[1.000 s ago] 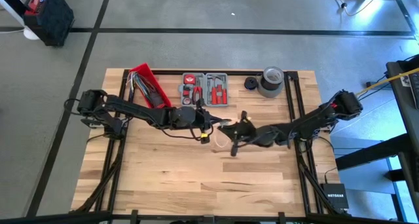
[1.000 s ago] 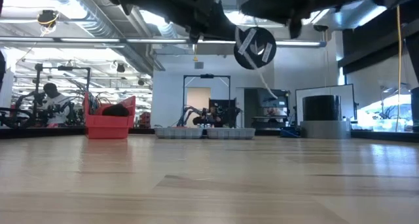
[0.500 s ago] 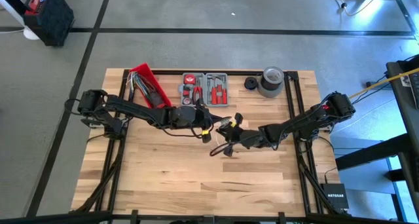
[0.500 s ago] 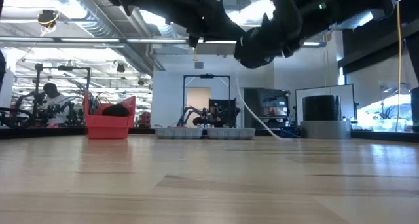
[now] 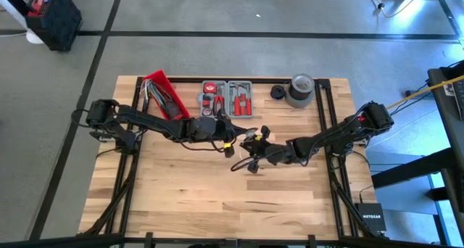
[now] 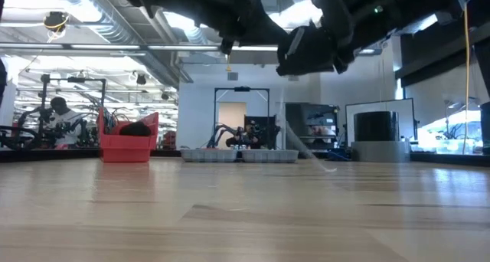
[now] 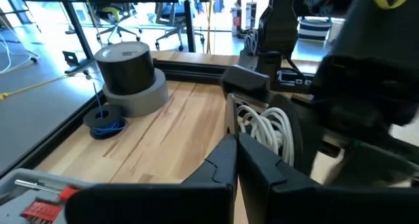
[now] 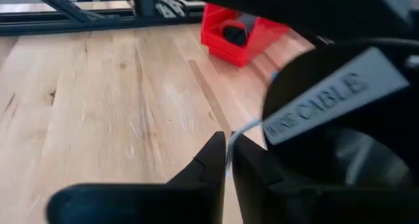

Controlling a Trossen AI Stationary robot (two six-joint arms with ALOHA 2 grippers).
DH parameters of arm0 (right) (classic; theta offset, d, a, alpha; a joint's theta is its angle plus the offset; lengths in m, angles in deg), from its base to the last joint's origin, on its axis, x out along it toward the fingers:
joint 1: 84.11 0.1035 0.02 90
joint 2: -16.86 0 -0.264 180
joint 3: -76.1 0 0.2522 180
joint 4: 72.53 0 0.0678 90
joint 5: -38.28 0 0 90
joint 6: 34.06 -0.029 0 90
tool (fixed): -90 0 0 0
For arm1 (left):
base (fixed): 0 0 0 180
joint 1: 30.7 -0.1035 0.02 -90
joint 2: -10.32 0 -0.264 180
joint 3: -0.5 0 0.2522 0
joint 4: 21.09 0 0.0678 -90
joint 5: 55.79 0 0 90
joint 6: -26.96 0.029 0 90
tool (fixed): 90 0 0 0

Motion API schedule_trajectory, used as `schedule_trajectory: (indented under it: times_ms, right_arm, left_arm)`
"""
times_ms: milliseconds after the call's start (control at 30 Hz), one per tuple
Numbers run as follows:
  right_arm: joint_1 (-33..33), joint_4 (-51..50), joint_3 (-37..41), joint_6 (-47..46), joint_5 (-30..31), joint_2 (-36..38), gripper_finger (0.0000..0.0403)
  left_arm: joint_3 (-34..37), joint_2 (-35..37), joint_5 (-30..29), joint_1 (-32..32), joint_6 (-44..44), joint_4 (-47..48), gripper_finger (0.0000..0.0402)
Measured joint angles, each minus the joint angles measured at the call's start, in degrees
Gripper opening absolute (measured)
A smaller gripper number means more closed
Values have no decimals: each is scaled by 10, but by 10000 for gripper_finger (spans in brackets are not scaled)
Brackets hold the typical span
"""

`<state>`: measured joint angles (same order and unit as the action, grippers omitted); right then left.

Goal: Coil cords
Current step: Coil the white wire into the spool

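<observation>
Compared with a second ago, the right arm has reached further toward the left of the high view. Its right hand (image 5: 250, 159) now sits just below and right of the left hand (image 5: 226, 141), near the middle of the worktop (image 5: 181, 197). In the low view, the round black labelled piece that faced the camera a second ago has turned away. The last half second brought hardly any shift.

The left hand is closed, fingers together, holding the spool of white cord. The right hand's fingers stand very narrow, and a thin strand of the white cord (image 7: 267, 127) runs between them. The cord's coiled loops sit wound on the spool in the left hand, raised off the wood, and one loose strand (image 6: 295, 143) hangs down to the worktop surface. I cannot pick out the black cord.

The red bin (image 5: 163, 92), tool tray (image 5: 226, 97) and grey roll of tape (image 5: 301, 90) line the upper edge, near the left hand. The lower half of the worktop is bare wood, and both hands are well apart from its lower, left and right edges.
</observation>
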<state>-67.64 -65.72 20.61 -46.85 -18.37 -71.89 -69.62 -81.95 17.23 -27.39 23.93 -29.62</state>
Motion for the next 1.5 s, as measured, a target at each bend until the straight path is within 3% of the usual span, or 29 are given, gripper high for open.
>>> schedule_trajectory:
  times_ms: [167,333,600,733,867,1000,1200,1500]
  right_arm:
    - [1,-17,0,26,-8,20,76]
    - [1,-98,0,23,-76,77,113]
    - [1,-193,1,-22,-121,106,122]
    - [1,-186,19,-40,-124,91,122]
    - [1,-93,56,-53,-109,67,122]
    - [1,84,112,-39,-100,15,122]
    - [0,270,150,-25,-38,-67,122]
    - [0,338,118,37,-12,-134,122]
  left_arm:
    - [0,0,-2,1,8,3,0]
    - [-1,0,1,2,16,5,0]
    - [-1,0,2,2,16,6,0]
    - [-1,0,2,2,16,8,0]
    - [-1,0,1,4,16,7,0]
    - [-1,1,1,4,18,4,0]
    - [-1,1,1,4,19,2,0]
    - [-1,1,1,4,19,2,0]
